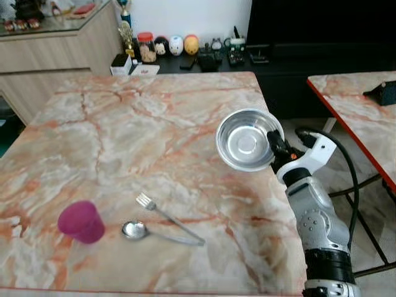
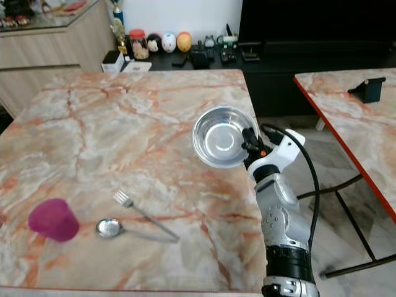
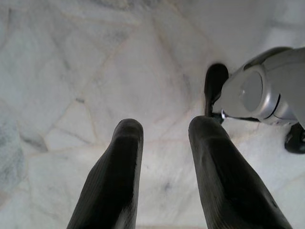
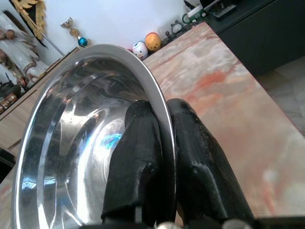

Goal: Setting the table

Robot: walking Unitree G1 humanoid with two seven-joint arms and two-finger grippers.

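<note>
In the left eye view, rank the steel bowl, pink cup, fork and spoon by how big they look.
1. Steel bowl, pinched at its rim by the right claw.
2. Fork and spoon: similar length, too close to rank.
3. Pink cup: shorter but bulkier, so its place is unsure.

Marble-patterned table [image 1: 124, 124], second red-edged table [image 1: 352, 105] beside it, pale tiled floor [image 2: 334, 235], dark cabinet [image 1: 322, 37], white wall [image 1: 185, 15]

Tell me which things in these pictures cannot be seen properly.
- Bowl: right wrist view, lower part cut off by the picture edge; the right gripper hides part of its rim.
- Shelf items: eye views, too small to identify.
- Dark object on the side table: cut off by the edge.
</note>
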